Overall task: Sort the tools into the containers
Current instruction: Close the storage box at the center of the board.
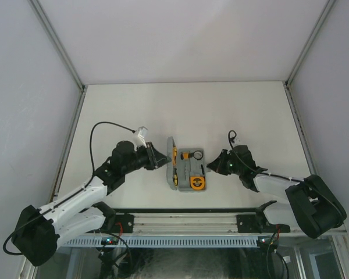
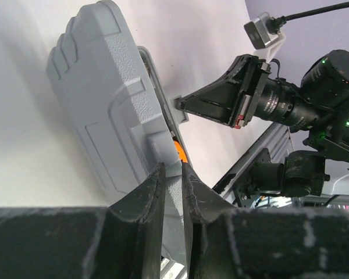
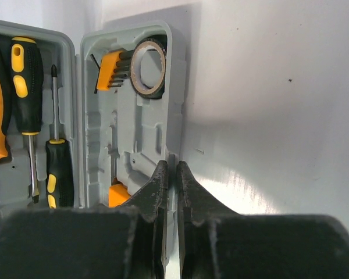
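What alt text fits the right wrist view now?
The right fingers, closed, meet the rim of the open grey case. Inside lie two screwdrivers, an orange bit holder and a dark ring.

One case (image 3: 136, 131), two screwdrivers (image 3: 22, 75), one ring (image 3: 162, 78)

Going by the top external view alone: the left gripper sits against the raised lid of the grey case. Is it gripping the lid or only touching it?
Observer: Gripping. The left wrist view shows the left gripper with a finger on each side of the edge of the lid, closed on it.
Operator: And the right one, at the opposite edge?
Observer: In the right wrist view the right gripper is shut on the rim of the tool case. It is on the flat half, whose recesses hold the bit set and the dark ring.
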Controlling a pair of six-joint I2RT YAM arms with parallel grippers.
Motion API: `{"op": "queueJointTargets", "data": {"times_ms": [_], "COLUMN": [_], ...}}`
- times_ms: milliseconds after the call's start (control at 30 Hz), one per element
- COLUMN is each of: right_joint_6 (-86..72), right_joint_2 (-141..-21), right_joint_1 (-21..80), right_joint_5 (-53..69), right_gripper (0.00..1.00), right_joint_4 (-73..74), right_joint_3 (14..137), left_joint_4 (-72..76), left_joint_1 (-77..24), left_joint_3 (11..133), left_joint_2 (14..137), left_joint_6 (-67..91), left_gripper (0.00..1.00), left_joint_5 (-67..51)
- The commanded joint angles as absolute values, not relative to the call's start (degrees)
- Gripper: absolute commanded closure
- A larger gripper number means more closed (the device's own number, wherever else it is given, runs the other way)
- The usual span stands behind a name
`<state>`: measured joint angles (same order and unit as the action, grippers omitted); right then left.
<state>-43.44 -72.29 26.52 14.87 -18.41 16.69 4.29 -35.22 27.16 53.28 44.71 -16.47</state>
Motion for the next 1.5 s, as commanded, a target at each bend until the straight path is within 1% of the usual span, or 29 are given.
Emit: {"op": "queueJointTargets", "data": {"times_ms": [0,533,800,1067,1200,1300,1367,1467], "right_joint_6": [-43.4,-44.6,-44.6,-44.4,-44.2,-43.8,-43.4,-42.8], "right_joint_2": [-73.6,-73.4,-73.4,-73.2,-72.4,-71.7,-71.1,-69.1], "right_joint_1": [28.3,28.7,28.7,28.7,28.7,28.7,28.8,28.8], "right_joint_5": [17.8,17.6,17.2,16.7,16.1,15.5,15.0,13.7], "right_gripper": [1.00,1.00,1.00,1.00,1.00,0.97,0.94,0.85], "right_joint_4": [-14.4,-15.7,-15.5,-14.6,-13.8,-12.7,-11.7,-9.3], "right_joint_3": [16.3,16.2,16.6,17.4,17.6,17.9,18.2,18.8], "left_joint_4": [7.6,12.5,13.8,11.6,11.1,10.1,9.2,7.1], "left_joint_1": [-36.7,-39.8,-42.0,-46.8,-48.3,-48.7,-48.8,-48.8], "left_joint_3": [29.8,33.3,37.8,45.2,45.1,44.6,44.3,43.9], "left_joint_2": [55.3,65.6,76.2,92.9,96.6,97.2,97.3,97.5], "left_joint_6": [45.7,45.8,44.2,41.9,42.0,41.9,41.7,41.1], "left_gripper": [0.79,0.81,0.84,0.96,0.98,0.98,0.99,1.00], "left_joint_5": [-18.1,-19.4,-19.4,-17.7,-15.5,-14.2,-13.2,-11.2]}}
